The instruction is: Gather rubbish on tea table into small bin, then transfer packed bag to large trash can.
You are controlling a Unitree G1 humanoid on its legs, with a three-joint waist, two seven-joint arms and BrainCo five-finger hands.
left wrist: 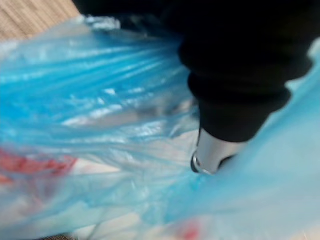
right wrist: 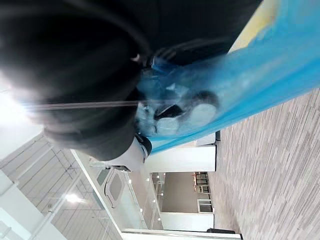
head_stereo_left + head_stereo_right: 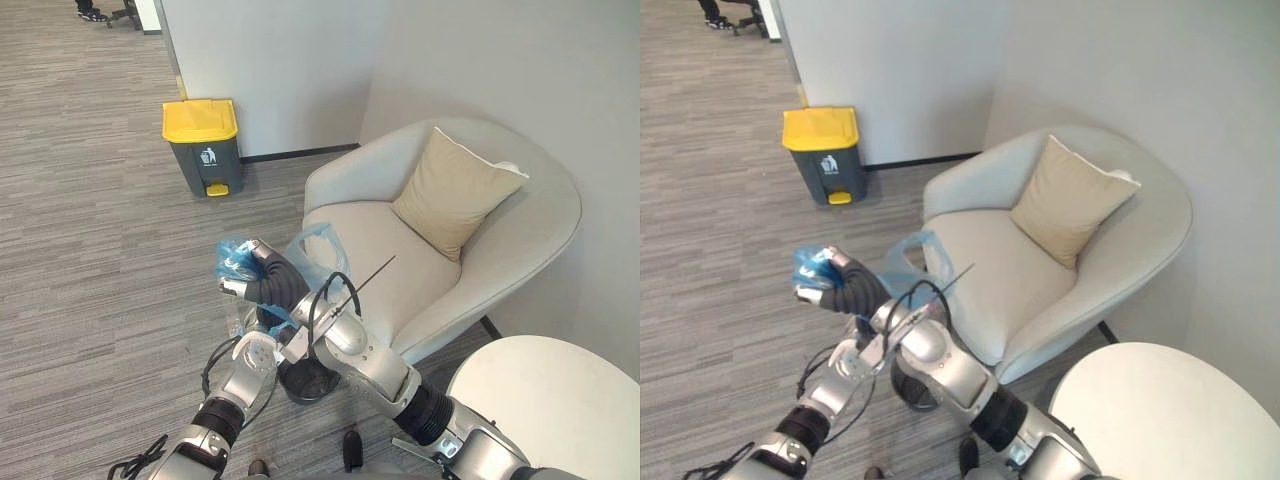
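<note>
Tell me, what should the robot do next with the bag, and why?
Probably grip the blue bag with the left hand, then let go with the right: the right hand grips its bunched top, the rest hangs down at the small bin, and the yellow-lidded trash can stands across the floor.

The thin plastic bag [image 3: 236,262] is translucent blue. The pedal trash can [image 3: 207,160] is dark grey, yellow-lidded; the carpet floor [image 3: 90,260] is grey-brown striped.
</note>
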